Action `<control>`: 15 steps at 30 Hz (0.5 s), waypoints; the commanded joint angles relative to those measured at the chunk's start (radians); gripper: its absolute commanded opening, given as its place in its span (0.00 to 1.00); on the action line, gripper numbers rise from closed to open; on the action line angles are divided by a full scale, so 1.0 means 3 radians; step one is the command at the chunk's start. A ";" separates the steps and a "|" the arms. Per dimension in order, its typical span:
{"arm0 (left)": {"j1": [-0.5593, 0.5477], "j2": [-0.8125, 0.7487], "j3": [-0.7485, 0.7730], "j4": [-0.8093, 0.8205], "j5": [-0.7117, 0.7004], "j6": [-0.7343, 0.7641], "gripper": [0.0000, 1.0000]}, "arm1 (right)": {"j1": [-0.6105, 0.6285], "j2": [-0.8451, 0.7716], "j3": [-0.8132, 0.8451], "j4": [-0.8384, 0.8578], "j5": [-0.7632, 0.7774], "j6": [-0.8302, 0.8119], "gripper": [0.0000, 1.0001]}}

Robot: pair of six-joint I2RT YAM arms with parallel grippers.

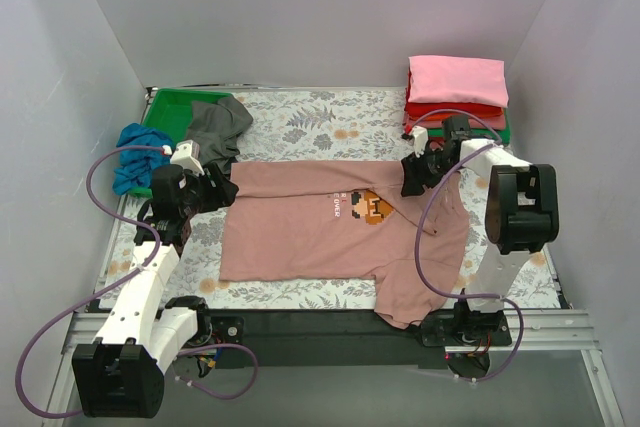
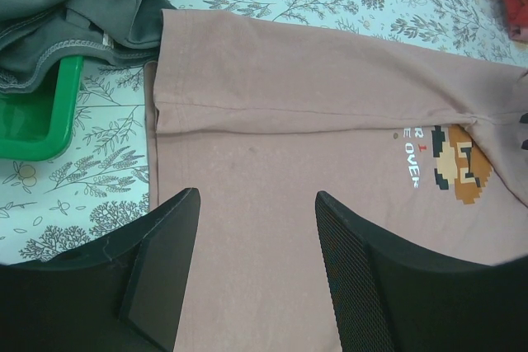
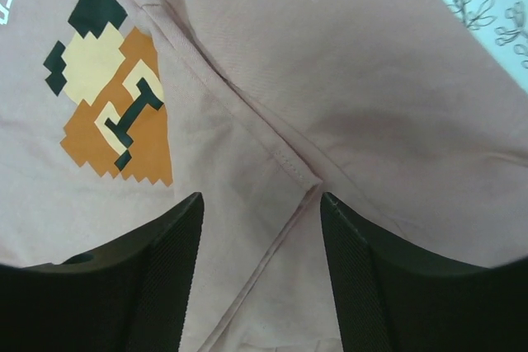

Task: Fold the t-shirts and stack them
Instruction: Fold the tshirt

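The dusty-pink t-shirt [image 1: 320, 227] with a pixel chest graphic [image 1: 372, 207] lies spread on the floral covering, one sleeve hanging over the near edge. My left gripper [image 1: 222, 190] is open and empty over the shirt's left hem; the cloth [image 2: 272, 146] shows between its jaws. My right gripper [image 1: 412, 179] is open and empty over the shirt's far right part, above a sleeve seam [image 3: 289, 162] beside the graphic [image 3: 107, 113]. A folded stack with a pink tee [image 1: 458, 80] on top of a red one [image 1: 450, 115] sits at the far right.
A green plastic tray [image 1: 180, 107] at the far left holds a crumpled grey tee [image 1: 218, 127]; it also shows in the left wrist view [image 2: 74, 6]. A blue tee [image 1: 135, 157] lies bunched by the tray's left side. The floral covering [image 1: 310, 117] spans the table.
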State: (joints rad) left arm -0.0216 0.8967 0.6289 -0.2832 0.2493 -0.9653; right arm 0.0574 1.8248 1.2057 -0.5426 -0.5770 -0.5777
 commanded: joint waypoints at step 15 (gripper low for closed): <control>0.0005 -0.0064 -0.0025 0.0054 0.0059 0.0007 0.57 | 0.0115 0.0044 0.0103 -0.0037 0.0098 0.0009 0.01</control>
State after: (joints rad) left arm -0.0216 0.8967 0.6285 -0.2768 0.2527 -0.9653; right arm 0.0807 1.8874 1.2312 -0.5461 -0.5255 -0.5602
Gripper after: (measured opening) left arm 0.570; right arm 0.084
